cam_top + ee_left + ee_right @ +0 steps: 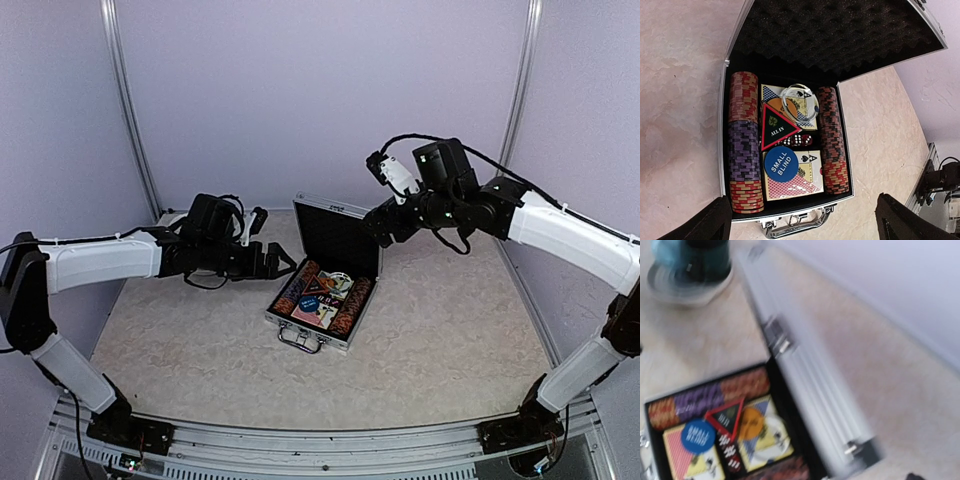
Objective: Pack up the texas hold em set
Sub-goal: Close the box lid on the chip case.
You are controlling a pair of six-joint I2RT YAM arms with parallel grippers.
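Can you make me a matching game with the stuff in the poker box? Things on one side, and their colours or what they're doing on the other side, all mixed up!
Things:
1. round button
2. dice
3. triangle marker
4. case lid

Clues:
A. standing open
B. blue
C. red with white dots
D. black with a red edge

Pairs: 1-B, 2-C, 3-D, 4-A

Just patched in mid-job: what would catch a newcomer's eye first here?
The open silver case sits in the middle of the table, its lid raised and lined with black foam. Inside, striped chip rows flank two card decks topped by a red-edged ALL IN triangle and a blue SMALL BLIND button. The left gripper hovers at its left side, jaws open.
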